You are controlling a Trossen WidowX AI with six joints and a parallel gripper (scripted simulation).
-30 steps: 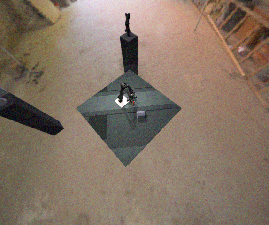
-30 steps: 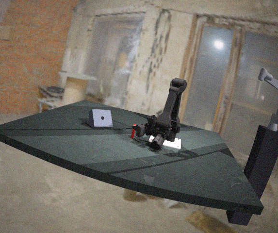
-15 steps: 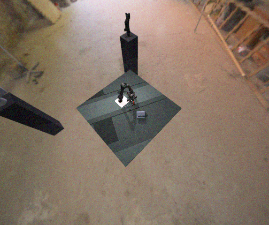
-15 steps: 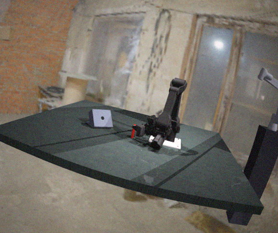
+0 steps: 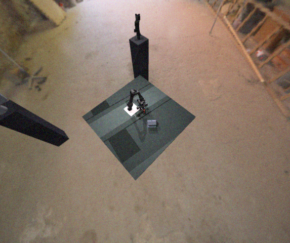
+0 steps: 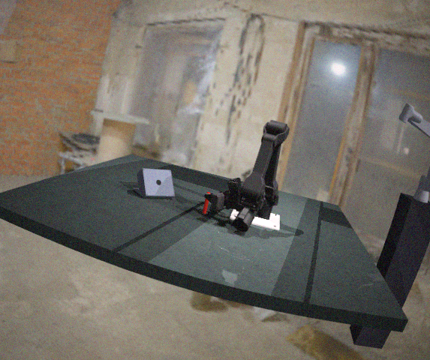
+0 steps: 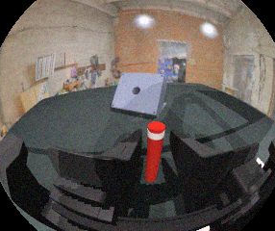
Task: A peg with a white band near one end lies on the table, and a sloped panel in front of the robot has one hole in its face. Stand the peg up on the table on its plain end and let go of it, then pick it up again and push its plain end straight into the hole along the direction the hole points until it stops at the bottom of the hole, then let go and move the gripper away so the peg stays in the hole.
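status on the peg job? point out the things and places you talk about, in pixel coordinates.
Looks done: the peg (image 6: 205,205) (image 7: 154,156) is upright, white band at the top, plain end down.
In hand: the release, probably. The jaws stand apart either side of the peg with gaps showing in the wrist view; whether the peg's foot is on the table I can't tell.
Left: re-grip, insertion, final release and retreat. The hole (image 6: 158,182) (image 7: 137,90) in the sloped panel (image 5: 151,122) (image 6: 148,190) (image 7: 149,98) is empty.
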